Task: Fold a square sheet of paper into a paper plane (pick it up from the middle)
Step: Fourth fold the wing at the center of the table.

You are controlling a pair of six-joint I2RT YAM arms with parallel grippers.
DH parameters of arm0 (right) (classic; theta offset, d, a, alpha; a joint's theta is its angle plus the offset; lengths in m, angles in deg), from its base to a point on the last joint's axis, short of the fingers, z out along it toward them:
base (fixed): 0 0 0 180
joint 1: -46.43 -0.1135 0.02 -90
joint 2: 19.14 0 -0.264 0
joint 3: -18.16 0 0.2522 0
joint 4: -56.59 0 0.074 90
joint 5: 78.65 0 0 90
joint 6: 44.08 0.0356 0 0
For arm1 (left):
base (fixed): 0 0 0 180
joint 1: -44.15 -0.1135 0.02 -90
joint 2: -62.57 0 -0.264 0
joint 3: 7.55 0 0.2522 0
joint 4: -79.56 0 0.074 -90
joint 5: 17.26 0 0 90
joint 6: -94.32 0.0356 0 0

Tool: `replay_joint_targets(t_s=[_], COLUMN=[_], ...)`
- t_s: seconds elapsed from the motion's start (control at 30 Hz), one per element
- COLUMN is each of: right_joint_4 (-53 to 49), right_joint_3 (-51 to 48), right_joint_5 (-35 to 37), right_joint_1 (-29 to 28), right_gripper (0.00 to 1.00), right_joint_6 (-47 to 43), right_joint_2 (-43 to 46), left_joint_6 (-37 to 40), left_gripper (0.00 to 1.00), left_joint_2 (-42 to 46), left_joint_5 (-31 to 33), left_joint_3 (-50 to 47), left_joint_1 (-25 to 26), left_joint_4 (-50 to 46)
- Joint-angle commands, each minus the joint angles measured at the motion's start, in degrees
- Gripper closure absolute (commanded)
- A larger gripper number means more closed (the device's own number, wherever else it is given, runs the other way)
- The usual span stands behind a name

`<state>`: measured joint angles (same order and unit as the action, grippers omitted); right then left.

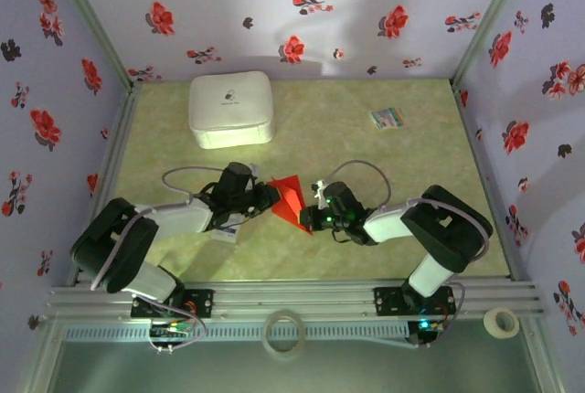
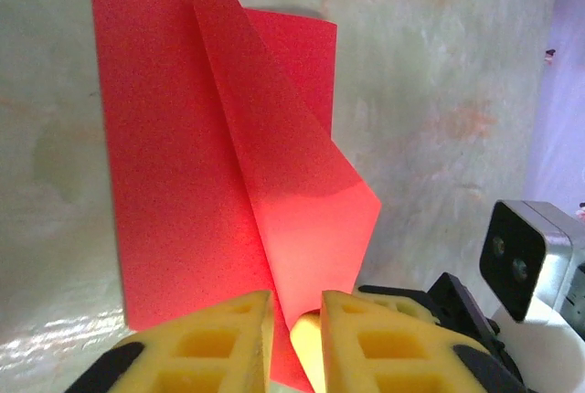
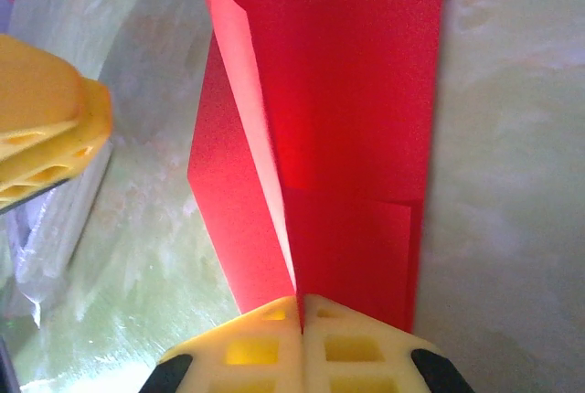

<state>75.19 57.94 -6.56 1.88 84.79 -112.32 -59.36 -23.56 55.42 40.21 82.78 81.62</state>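
The red square sheet of paper (image 1: 291, 197) is creased and partly folded, with one flap standing up, at the middle of the green table between both grippers. My right gripper (image 1: 313, 215) is shut on its centre fold; in the right wrist view the pads (image 3: 301, 306) meet on the crease of the paper (image 3: 366, 91). My left gripper (image 1: 271, 197) faces it from the left. In the left wrist view its fingers (image 2: 297, 320) stand a little apart, and the raised flap of the paper (image 2: 174, 183) dips into the gap. A finished paper plane is not in view.
A white box (image 1: 230, 110) sits at the back left and a small multicoloured card (image 1: 388, 118) at the back right. A small white packet (image 1: 224, 233) lies under the left arm. Tape rolls (image 1: 283, 334) (image 1: 500, 322) rest by the front rail. Flowered walls enclose the table.
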Motion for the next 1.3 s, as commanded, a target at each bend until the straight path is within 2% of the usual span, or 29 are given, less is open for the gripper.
replay_joint_targets(t_s=[0.0, 0.3, 0.77, 1.27], right_joint_4=[1.84, 6.17, 5.91, 4.73], right_joint_3=[-1.06, -1.76, -1.63, -1.96], right_joint_5=[-2.1, -5.46, -7.95, -8.46], right_joint_1=[0.86, 2.8, 4.6, 5.69], right_gripper=[0.96, 0.97, 0.96, 0.96], right_joint_6=[2.96, 7.14, 9.64, 9.64], right_joint_2=[-0.69, -2.63, -2.44, -2.18], left_joint_6=[1.32, 1.47, 1.54, 1.88], left_gripper=[0.84, 0.89, 0.91, 0.92], left_joint_2=[-3.04, -8.66, -13.06, -13.19], left_joint_5=[-1.91, -1.84, -0.92, 0.0], left_joint_3=[3.09, 5.73, 4.9, 4.77], left_joint_1=[0.58, 1.74, 1.99, 1.97], left_joint_4=[0.1, -0.58, -1.81, -3.52])
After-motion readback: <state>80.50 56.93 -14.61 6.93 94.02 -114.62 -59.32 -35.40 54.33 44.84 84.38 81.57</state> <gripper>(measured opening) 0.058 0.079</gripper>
